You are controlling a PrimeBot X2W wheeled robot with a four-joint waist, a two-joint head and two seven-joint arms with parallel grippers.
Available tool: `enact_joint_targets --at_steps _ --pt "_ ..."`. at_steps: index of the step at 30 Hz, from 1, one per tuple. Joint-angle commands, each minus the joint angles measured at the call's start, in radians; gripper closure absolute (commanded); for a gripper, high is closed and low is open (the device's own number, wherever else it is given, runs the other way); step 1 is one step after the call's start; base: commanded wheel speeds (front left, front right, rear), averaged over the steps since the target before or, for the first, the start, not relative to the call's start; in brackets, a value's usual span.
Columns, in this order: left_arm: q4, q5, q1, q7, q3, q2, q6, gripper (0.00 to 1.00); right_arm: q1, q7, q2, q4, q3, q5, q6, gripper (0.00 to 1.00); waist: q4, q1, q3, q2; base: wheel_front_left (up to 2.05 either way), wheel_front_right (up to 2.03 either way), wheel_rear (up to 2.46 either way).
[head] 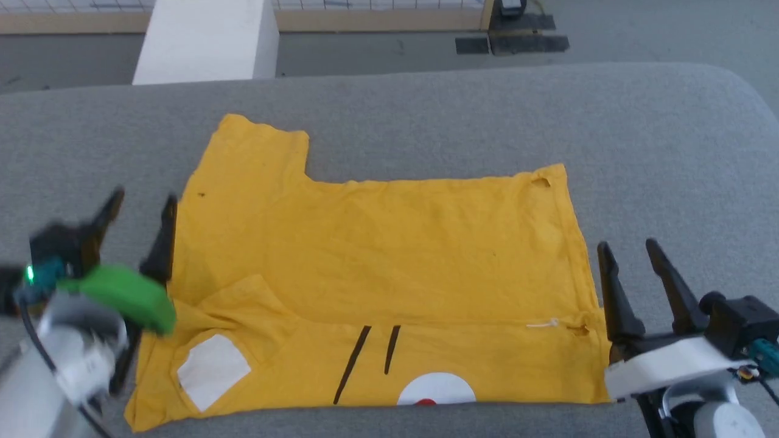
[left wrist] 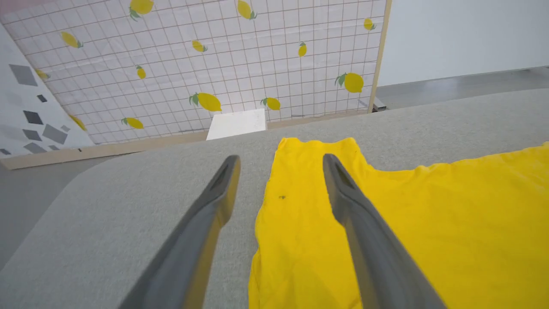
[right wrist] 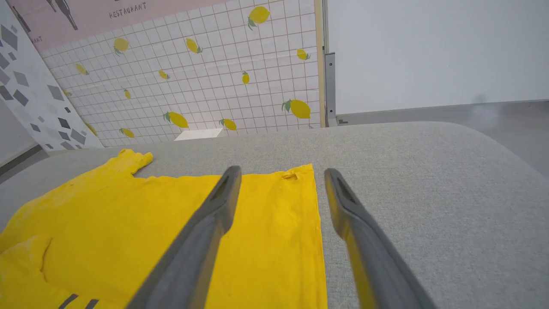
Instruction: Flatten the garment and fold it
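At the left, the left hand (head: 145,198) sits at the left edge of the garment (head: 377,255), its two dark fingers spread wide apart with nothing between them. In the left wrist view, one finger (left wrist: 206,223) lies over the bare grey counter (left wrist: 128,223) and the other over the yellow cloth (left wrist: 429,223). Neither one touches.

The garment lies spread on the middle of the counter (head: 669,152), mostly smooth. A short sleeve (head: 261,146) sticks out at its far left corner. Along the near edge a second layer of cloth shows print: a white patch (head: 213,368) at the left, then two slanted black lines (head: 365,359), then a white round shape with a red spot (head: 435,389) cut by the fold.

At the right, the right hand (head: 627,244) stands at the garment's right edge, fingers apart and empty. From its wrist, one finger (right wrist: 201,240) is over the yellow cloth (right wrist: 107,214) and the other over grey fabric.

Beyond the counter stand a white block (head: 204,39) and a tiled panel with lemons (left wrist: 214,64).
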Motion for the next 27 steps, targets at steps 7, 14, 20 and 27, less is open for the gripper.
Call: enact_joint_targets --at_steps 7,14,20,27 --pt "0.133 -0.013 -0.434 0.226 -0.045 0.031 -0.129 0.00 -0.126 0.000 0.000 -0.021 0.024 -0.017 -0.001 0.00 -0.074 0.0000 0.219 0.0000 0.00 0.00 0.00" --pt "0.236 -0.075 -0.685 0.557 -0.047 0.087 -0.152 0.00 -0.198 -0.006 0.000 -0.023 0.060 0.038 -0.001 0.00 -0.158 0.0000 0.360 0.0000 0.00 0.00 0.00" --pt "0.245 -0.138 -0.769 0.803 -0.024 0.129 -0.097 0.00 -0.224 -0.025 0.000 -0.012 0.089 0.071 -0.001 0.00 -0.203 0.0000 0.447 0.0000 0.00 0.00 0.00" --pt "0.182 -0.181 -0.755 0.969 0.005 0.158 0.008 0.00 -0.250 -0.054 0.000 0.010 0.105 0.101 -0.001 0.00 -0.223 0.0000 0.511 0.0000 0.00 0.00 0.00"
